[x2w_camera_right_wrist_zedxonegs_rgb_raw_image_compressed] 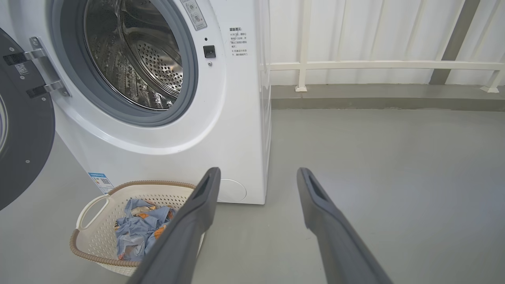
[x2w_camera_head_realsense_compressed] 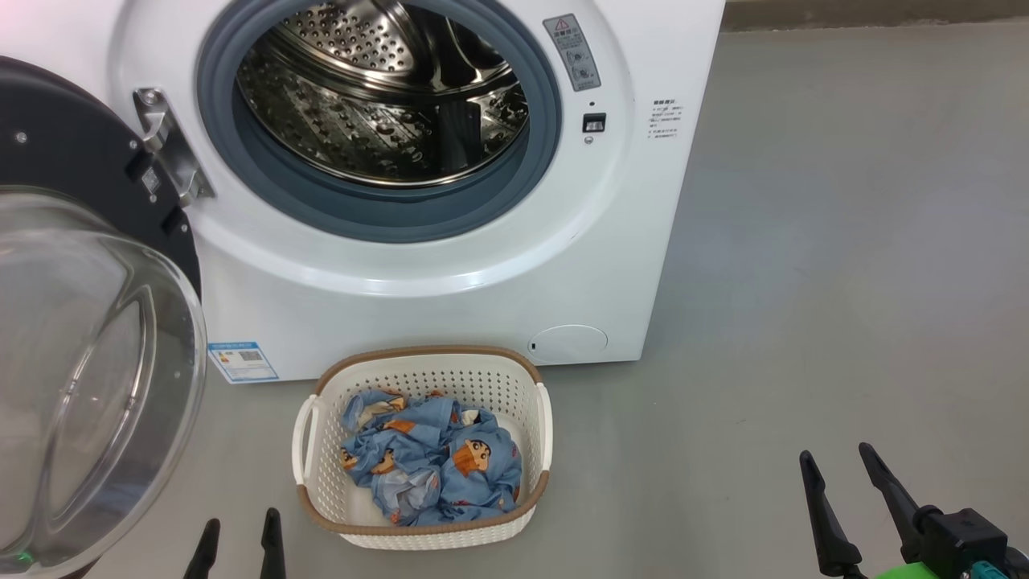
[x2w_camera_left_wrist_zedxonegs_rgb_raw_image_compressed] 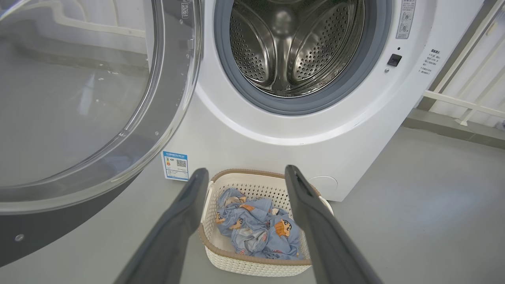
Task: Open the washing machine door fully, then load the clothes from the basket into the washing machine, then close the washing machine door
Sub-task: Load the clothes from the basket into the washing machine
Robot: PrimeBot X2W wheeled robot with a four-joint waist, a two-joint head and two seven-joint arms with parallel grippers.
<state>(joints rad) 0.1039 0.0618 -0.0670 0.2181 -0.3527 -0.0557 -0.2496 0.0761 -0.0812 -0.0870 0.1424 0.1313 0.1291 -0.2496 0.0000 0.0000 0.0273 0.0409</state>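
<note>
Before the robot in the head view, the washing machine [x2w_camera_head_realsense_compressed: 450, 297] stands on the grey floor [x2w_camera_head_realsense_compressed: 844, 241] with its door [x2w_camera_head_realsense_compressed: 88, 362] swung wide to the left on a metal hinge [x2w_camera_head_realsense_compressed: 169, 149], leaving the steel drum [x2w_camera_head_realsense_compressed: 378, 104] exposed. The basket [x2w_camera_head_realsense_compressed: 426, 354] sits on the floor just in front of the machine, and the clothes [x2w_camera_head_realsense_compressed: 434, 462] lie crumpled inside it. The left gripper [x2w_camera_head_realsense_compressed: 241, 519] shows at the lower edge, left of the basket, and the right gripper [x2w_camera_head_realsense_compressed: 836, 452] is well off to the right. Both have their fingers spread and hold nothing.

From the left wrist view, the parted fingers frame the basket and clothes below the drum opening. The glass bowl of the door is at the left, beside a blue label sticker [x2w_camera_left_wrist_zedxonegs_rgb_raw_image_compressed: 176, 165].

From the right wrist view, the wide-apart fingers point at bare floor beside the machine, with the basket at lower left and a white railing [x2w_camera_right_wrist_zedxonegs_rgb_raw_image_compressed: 375, 65] behind.
</note>
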